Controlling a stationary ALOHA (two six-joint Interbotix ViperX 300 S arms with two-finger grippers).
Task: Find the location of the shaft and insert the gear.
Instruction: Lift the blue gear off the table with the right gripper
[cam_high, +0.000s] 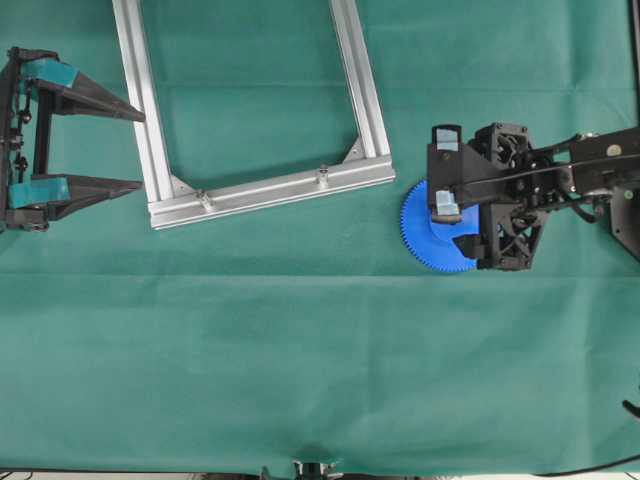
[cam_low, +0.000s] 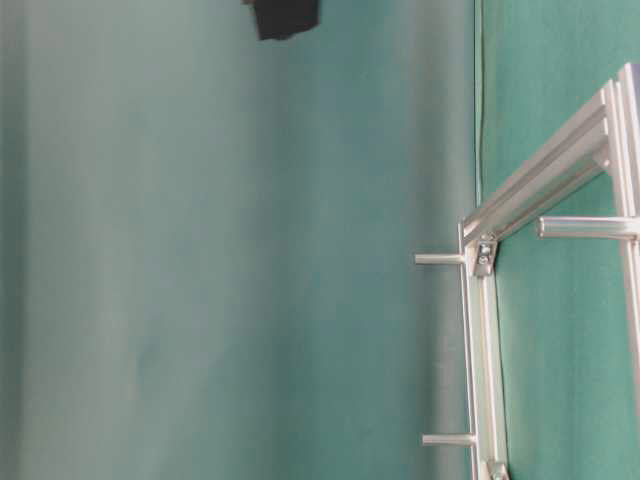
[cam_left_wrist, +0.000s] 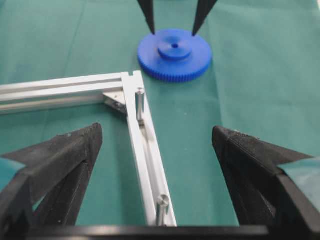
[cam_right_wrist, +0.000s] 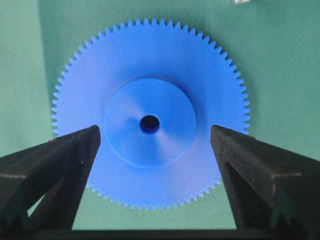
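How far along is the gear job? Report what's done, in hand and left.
Done: nothing is inserted; both shafts on the frame's crossbar are bare. In hand: the right gripper hangs open over the gear, which lies flat on the cloth, its fingers either side of the hub, not gripping. The left gripper sits open beside the frame. Left: grasp, carry, seat the gear on a shaft.

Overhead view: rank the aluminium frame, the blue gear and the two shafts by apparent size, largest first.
1. Aluminium frame, cut off at the top edge.
2. Gear, partly hidden under the right hand.
3. The two shafts: tiny, alike, unranked.
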